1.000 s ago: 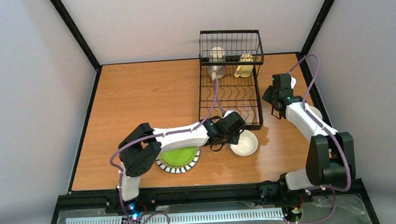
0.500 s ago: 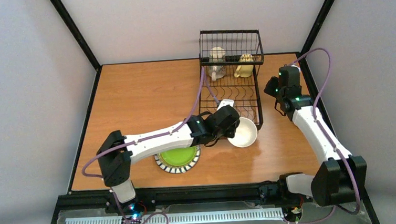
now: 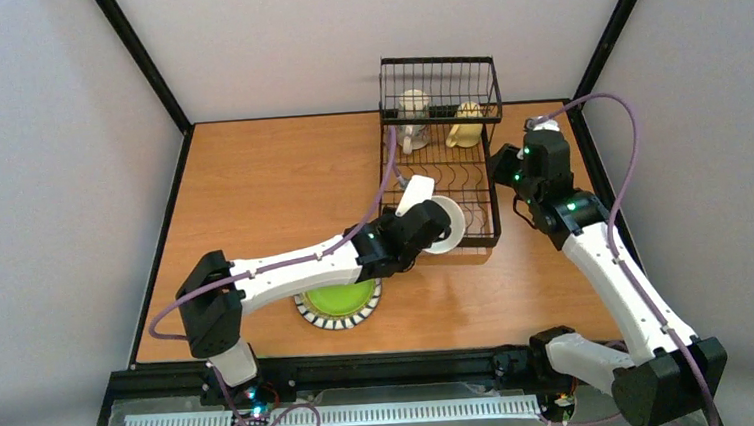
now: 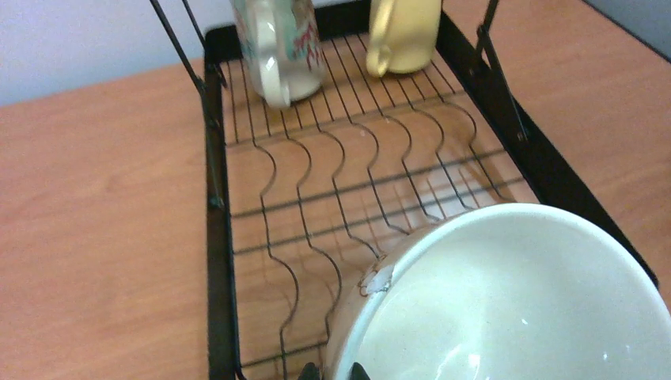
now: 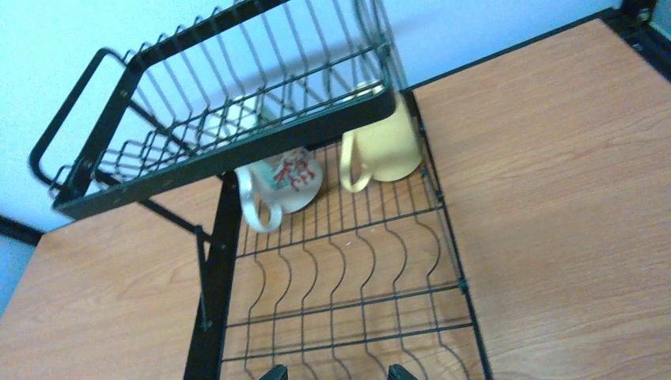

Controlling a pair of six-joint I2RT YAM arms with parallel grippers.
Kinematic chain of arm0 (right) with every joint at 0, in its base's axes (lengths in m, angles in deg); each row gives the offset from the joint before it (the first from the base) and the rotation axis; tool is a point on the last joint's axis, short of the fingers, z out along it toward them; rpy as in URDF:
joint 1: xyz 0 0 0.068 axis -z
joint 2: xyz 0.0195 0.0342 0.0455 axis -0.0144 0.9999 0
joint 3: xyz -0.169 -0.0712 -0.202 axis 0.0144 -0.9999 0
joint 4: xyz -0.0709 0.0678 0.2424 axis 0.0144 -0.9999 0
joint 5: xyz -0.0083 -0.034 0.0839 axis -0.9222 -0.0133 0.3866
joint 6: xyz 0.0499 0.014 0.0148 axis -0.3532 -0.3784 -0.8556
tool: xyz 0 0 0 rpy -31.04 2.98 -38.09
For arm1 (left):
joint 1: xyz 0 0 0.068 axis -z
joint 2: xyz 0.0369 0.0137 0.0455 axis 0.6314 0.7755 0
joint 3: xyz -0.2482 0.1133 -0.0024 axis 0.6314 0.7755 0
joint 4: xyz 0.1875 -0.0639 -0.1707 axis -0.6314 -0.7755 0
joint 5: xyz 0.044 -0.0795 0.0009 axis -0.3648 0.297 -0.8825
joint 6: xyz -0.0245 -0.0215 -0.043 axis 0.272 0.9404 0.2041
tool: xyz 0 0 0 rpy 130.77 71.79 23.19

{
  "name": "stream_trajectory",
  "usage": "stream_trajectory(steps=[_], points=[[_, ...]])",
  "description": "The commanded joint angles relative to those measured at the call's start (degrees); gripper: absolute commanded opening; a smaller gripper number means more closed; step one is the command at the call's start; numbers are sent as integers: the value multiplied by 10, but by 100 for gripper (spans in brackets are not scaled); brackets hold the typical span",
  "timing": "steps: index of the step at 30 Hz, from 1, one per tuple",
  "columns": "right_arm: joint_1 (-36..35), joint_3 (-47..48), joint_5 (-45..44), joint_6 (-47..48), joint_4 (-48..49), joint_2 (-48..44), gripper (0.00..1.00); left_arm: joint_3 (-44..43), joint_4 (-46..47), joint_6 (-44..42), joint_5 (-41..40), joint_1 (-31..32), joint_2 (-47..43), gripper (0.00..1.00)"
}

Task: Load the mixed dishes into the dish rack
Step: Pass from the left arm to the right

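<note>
Dish rack (image 3: 438,184) sits at the far right of the surface (image 3: 270,180). Left arm is stretched diagonally to its near end, left gripper (image 4: 332,372) pinched on the rim of a cream bowl (image 4: 514,309) tilted over the slotted base. Right arm reaches in beside the rack, right gripper (image 5: 336,372) wide, empty. Under the basket tier: white mug (image 5: 285,178), red print unreadable, and yellow mug (image 5: 384,146). Green plate (image 3: 339,301) is on the surface.

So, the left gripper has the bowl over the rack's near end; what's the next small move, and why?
Probably lower the bowl a little toward the dish rack. The left gripper pinches its rim, it hangs tilted above the near end, and the wavy slots below it look free.
</note>
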Motion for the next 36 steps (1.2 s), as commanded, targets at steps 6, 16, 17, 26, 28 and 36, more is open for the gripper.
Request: stream_trajectory(steps=[6,16,17,26,28,36], points=[[-88,-19,-58,14,-17,-14,72,-27,198,-153,-124,6,16,0],[-118,-66,-82,33,0,-39,72,-52,256,-209,-84,-15,17,0],[-120,-69,-84,35,2,-40,72,-59,251,-209,-78,-18,18,0],[-152,-70,-106,38,7,-34,71,-111,229,-216,-40,-29,27,0],[-157,-70,-112,37,9,-31,71,-117,213,-217,-30,-30,27,0],[-160,-80,-131,38,23,-25,57,-135,181,-223,39,-38,16,0]])
